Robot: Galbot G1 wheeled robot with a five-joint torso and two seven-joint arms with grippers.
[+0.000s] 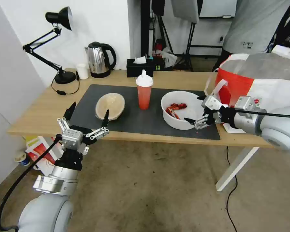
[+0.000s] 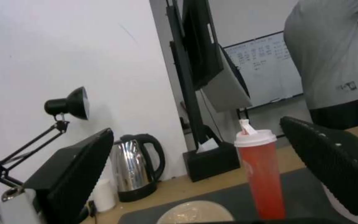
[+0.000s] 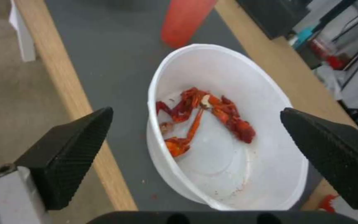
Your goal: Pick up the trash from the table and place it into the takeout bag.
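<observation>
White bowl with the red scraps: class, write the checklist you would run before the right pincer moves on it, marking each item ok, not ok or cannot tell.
1. Right pincer open: ok.
2. White bowl lies between its fingers in the right wrist view: ok.
3. Fingers already touching the bowl's rim: cannot tell.
4. Bowl upright, red scraps inside: ok.
5. Takeout bag mouth open, beside the bowl: ok.
6. Left pincer open, apart from the bowl, near the beige bowl: ok.

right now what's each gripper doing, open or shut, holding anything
Left gripper: open, empty, at the table's near edge by the beige bowl.
Right gripper: open, empty, at the white bowl.
</observation>
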